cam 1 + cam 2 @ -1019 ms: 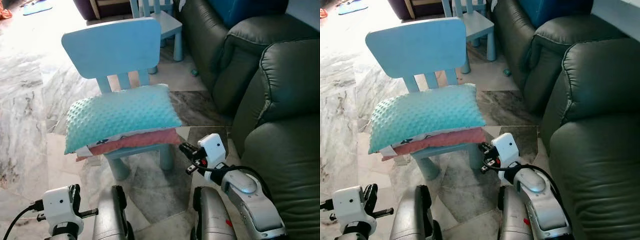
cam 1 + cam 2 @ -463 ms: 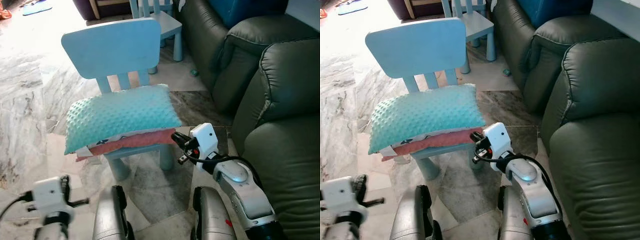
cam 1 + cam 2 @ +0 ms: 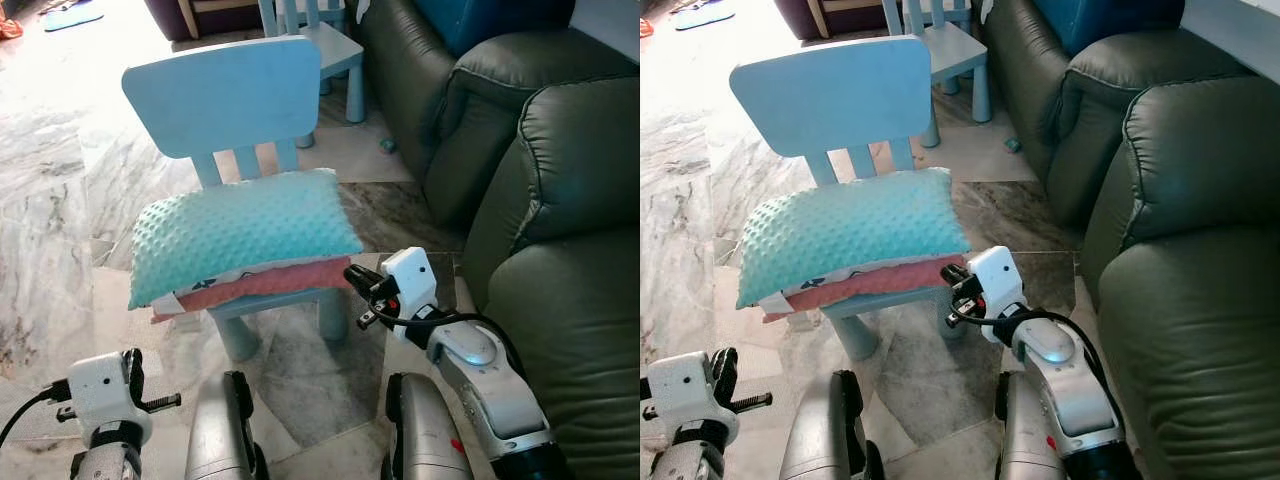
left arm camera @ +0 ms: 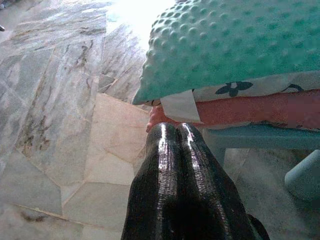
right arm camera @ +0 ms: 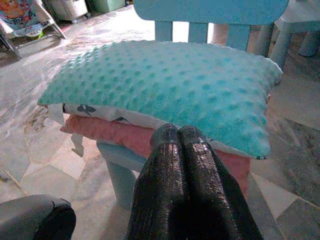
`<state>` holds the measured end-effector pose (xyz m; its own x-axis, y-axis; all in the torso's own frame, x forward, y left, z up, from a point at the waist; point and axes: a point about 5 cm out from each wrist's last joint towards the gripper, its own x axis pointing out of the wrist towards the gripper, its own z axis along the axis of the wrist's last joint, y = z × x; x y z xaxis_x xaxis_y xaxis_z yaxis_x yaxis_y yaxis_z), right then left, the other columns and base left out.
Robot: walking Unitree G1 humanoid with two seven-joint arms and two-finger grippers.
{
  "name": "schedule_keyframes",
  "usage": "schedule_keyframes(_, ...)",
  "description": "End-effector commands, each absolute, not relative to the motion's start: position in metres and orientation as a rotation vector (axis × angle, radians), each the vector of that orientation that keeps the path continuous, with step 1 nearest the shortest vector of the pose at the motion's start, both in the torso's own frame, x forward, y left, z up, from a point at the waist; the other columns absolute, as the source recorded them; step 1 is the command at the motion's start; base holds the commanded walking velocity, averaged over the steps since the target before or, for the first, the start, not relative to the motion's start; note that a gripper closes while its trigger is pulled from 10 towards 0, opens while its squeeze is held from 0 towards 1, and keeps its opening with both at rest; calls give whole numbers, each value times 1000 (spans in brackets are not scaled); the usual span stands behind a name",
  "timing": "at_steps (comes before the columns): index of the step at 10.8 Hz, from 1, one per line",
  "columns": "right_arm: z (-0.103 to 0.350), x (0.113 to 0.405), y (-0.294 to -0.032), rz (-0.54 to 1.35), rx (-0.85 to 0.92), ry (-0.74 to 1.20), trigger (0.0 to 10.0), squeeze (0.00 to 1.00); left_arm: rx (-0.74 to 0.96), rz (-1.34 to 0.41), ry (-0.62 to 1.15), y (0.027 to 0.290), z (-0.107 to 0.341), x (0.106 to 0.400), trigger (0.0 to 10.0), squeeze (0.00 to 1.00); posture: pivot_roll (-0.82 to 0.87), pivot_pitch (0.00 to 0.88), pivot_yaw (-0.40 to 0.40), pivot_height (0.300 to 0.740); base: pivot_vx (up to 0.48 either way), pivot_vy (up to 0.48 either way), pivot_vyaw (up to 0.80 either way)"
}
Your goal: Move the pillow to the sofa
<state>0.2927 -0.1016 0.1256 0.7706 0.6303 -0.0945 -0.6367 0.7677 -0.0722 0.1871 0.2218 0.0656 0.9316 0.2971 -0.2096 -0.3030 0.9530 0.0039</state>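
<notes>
A teal dotted pillow (image 3: 245,235) lies on top of a pink cushion (image 3: 270,282) on the seat of a small blue chair (image 3: 220,95). My right gripper (image 5: 178,131) is shut and empty. It hovers just off the right front corner of the pink cushion (image 5: 120,132), below the pillow's (image 5: 165,85) edge. My left gripper (image 4: 173,129) is also shut and empty, held low in front of the pillow's (image 4: 235,45) left corner and short of the chair. The dark green sofa (image 3: 560,200) stands to my right.
A second small blue chair (image 3: 335,45) stands behind the first, close to the sofa arm (image 3: 400,90). A small object (image 3: 388,145) lies on the marble floor (image 3: 60,220) near the sofa. A blue cushion (image 3: 490,20) rests on the far sofa seat.
My right gripper has moved left and up, closing on the pink cushion's right corner. My left wrist has shifted slightly left and up. The pillow has not moved.
</notes>
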Motion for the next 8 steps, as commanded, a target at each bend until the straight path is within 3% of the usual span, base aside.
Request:
schedule_keyframes(1, 121, 291, -103, 687, -91, 78, 10000, 0, -21, 326, 237, 226, 59, 183, 10000, 0, -139, 205, 58, 565, 0, 0, 0)
schedule_keyframes(8, 123, 292, -100, 676, -85, 60, 10000, 0, -23, 329, 227, 225, 60, 187, 10000, 0, -140, 197, 63, 565, 0, 0, 0)
